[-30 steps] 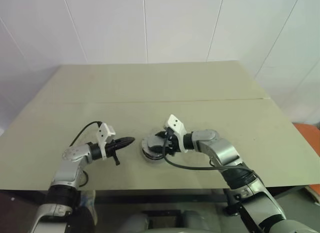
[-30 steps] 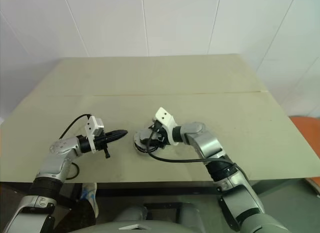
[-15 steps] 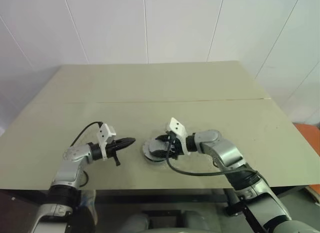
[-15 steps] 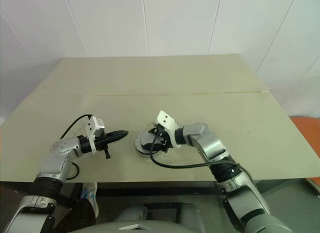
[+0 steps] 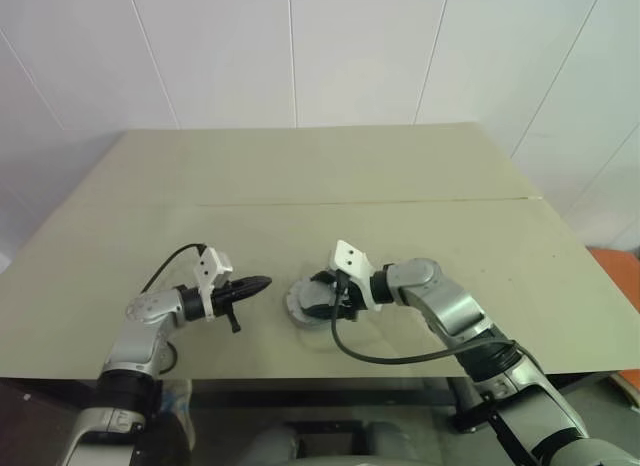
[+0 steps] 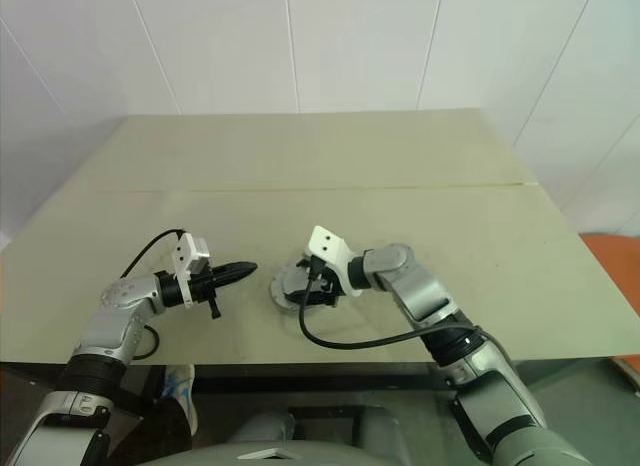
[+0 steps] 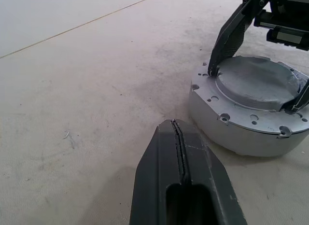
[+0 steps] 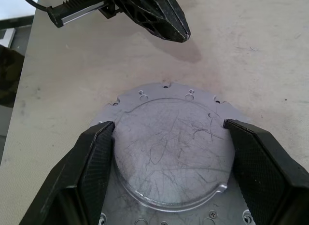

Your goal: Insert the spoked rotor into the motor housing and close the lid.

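Note:
The lid (image 8: 169, 152) is a round grey cap with a scratched, raised top, lying flat on the motor housing (image 7: 215, 123) near the table's front edge. My right gripper (image 5: 318, 298) reaches in from the right. One black finger (image 8: 91, 162) stands on each side of the raised top, and both touch its rim. My left gripper (image 5: 262, 282) is shut and holds nothing. It hovers just left of the housing, its tip (image 7: 175, 126) pointing at the housing wall, a small gap away. The spoked rotor is hidden.
The tan table (image 5: 320, 186) has a seam line across its middle and open surface behind and to both sides. A black cable (image 5: 385, 358) loops from my right wrist back to the forearm. White wall panels stand behind. An orange object (image 5: 622, 276) lies beyond the table's right edge.
My right wrist has rolled and dipped while its fingers stayed around the lid's top. The left gripper and the housing have not moved.

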Controlling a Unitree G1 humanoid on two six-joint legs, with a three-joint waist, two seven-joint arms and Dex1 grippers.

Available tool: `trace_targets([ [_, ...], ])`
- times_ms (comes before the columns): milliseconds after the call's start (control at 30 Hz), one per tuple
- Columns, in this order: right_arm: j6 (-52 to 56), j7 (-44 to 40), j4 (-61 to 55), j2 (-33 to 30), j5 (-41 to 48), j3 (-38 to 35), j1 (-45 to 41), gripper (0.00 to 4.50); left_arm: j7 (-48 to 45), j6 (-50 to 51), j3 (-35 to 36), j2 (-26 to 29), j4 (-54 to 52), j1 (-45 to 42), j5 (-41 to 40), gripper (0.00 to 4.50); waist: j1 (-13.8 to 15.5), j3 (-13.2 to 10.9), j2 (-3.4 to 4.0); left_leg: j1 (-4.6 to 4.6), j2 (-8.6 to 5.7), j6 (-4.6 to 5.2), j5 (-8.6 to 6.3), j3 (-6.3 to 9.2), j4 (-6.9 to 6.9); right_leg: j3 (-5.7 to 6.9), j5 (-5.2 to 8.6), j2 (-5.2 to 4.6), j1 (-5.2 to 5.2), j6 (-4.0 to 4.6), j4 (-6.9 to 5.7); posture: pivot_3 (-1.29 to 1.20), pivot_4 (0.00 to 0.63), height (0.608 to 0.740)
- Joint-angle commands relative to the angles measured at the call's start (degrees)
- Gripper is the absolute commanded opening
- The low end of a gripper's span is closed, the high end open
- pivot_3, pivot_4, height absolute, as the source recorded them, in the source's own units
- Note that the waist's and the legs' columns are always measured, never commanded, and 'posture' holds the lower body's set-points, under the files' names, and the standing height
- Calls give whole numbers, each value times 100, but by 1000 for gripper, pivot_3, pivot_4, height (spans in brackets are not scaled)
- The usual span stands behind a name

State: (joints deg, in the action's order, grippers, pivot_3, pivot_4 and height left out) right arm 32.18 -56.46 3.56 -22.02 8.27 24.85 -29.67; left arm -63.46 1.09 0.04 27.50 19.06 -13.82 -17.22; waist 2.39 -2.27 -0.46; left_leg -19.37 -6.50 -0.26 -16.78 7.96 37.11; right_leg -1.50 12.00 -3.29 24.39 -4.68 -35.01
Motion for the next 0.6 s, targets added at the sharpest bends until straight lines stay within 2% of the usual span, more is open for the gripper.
trace_targets([
  [33,386,-186,123,-254,-167,285,109,3232,-7,-14,-3,12,-112,-90,-19,0,5,1,0,0,-1,0,0,0,0,0,0,0,-1,0,0,0,0,740],
  [333,-18,-58,878,-251,-423,469,468,3232,16,-16,-51,-17,-122,-98,-30,0,10,27,5,12,-5,4,-3,0,-1,2,3,-7,-21,-3,7,0,0,740],
  [467,-311,-76,1187,0,-131,118,545,3232,8,-18,-65,-19,-114,-109,-25,0,3,28,13,89,1,-4,-10,1,-9,11,21,-10,-102,5,17,0,0,740],
  [600,-654,-121,1395,16,-232,117,578,3232,6,-16,-77,-26,-105,-144,-19,0,-19,42,51,96,41,-12,-18,-1,-16,54,24,-2,-184,5,82,0,0,740],
])
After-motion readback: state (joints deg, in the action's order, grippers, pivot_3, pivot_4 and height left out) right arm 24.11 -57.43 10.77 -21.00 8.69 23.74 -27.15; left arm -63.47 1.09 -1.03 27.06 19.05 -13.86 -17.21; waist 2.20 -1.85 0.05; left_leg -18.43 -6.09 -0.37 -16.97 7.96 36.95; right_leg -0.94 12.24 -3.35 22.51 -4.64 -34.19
